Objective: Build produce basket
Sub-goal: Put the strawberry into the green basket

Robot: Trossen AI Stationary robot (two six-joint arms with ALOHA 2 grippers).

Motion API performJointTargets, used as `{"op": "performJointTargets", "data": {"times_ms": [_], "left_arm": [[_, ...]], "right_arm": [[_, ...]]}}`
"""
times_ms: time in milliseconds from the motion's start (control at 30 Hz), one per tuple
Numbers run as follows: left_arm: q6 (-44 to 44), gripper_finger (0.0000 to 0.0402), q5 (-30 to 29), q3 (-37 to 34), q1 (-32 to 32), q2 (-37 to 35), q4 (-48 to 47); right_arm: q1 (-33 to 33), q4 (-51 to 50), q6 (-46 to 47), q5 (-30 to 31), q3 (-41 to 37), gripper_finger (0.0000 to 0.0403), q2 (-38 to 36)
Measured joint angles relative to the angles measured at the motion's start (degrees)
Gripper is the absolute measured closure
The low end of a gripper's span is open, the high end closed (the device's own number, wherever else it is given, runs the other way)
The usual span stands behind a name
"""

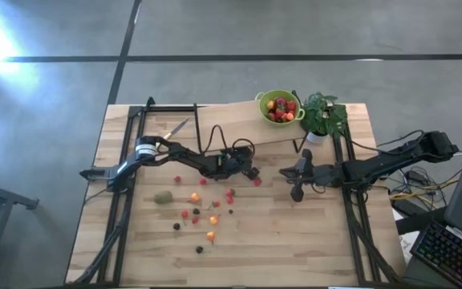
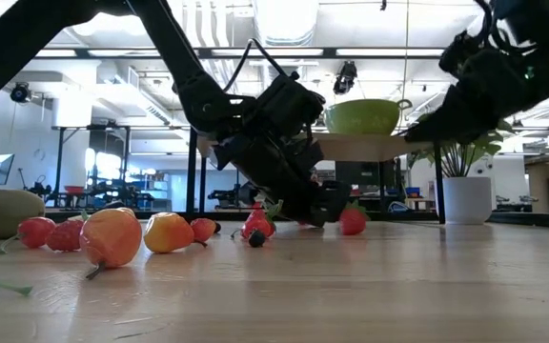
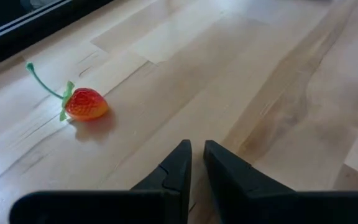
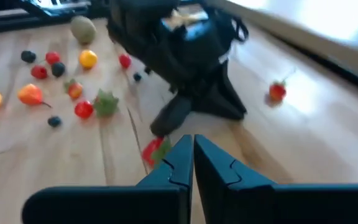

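The lime-green colander [image 1: 280, 106] stands on a raised wooden shelf and holds several red and orange fruits. Small red, orange and dark fruits lie scattered on the table [image 1: 207, 213], with the kiwi [image 1: 164, 197] to their left. My left gripper [image 1: 251, 170] hangs low over the table's middle, slightly open and empty. A strawberry [image 3: 86, 104] lies on its side just ahead of it, apart from the fingers. My right gripper [image 1: 296, 175] is shut and empty to the right of it, higher above the table [image 2: 484, 86]. Another strawberry [image 4: 156, 149] lies near its fingertips.
A potted plant [image 1: 323, 116] stands beside the colander at the shelf's right end. A yellow-handled knife [image 1: 175, 128] lies at the far left. Black frame rails [image 1: 127, 201] run along both sides of the table. Bare wood shows at the near right [image 1: 295, 241].
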Motion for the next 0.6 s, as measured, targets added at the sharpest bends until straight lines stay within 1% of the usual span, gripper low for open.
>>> {"op": "performJointTargets", "data": {"times_ms": [100,233,433,600], "left_arm": [[-0.01,0.0345,0.07,0.0,0.21,0.0,-0.06],[-0.08,0.0345,0.15,-0.02,0.36,0.0,-0.14],[-0.19,0.0345,0.15,-0.09,0.52,0.0,-0.31],[-0.27,0.0345,0.05,-0.43,0.7,0.0,-0.28]], "right_arm": [[-1.6,0.1,-2.88,0.01,1.21,0.0394,0.15],[-5.26,-0.1,-5.96,0.2,3.11,0.0394,2.44],[-9.23,-0.04,-11.14,-0.4,7.4,0.0394,9.48],[-9.87,0.29,-14.62,-0.48,12.16,0.0394,16.06]]}}
